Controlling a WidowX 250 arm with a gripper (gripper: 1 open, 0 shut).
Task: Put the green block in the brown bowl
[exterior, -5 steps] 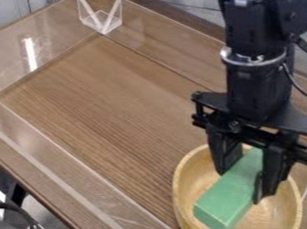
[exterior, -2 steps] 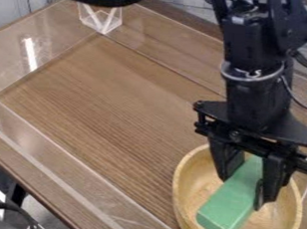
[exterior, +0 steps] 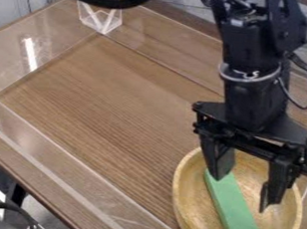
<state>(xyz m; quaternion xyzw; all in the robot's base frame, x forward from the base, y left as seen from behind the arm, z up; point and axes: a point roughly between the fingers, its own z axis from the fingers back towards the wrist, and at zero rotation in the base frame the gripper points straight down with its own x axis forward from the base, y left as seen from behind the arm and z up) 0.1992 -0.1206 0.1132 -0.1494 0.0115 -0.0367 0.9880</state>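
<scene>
The green block [exterior: 232,211] lies flat inside the brown bowl [exterior: 196,170], running from the bowl's middle toward its front rim. The bowl is a wide tan wooden dish at the table's front right. My gripper [exterior: 246,186] hangs straight above the bowl with its black fingers [exterior: 218,160] spread wide apart. Nothing is between them; the block lies loose below, apart from both fingers. The black arm rises from the gripper to the top of the frame.
The bowl stands on a wood-grain table [exterior: 104,93] fenced by low clear plastic walls. A clear folded stand [exterior: 98,15] sits at the back left. Cables hang behind the arm at the right.
The fingers have spread apart and let go of the block. The block, held tilted between them before, has dropped and now lies flat in the bowl.
</scene>
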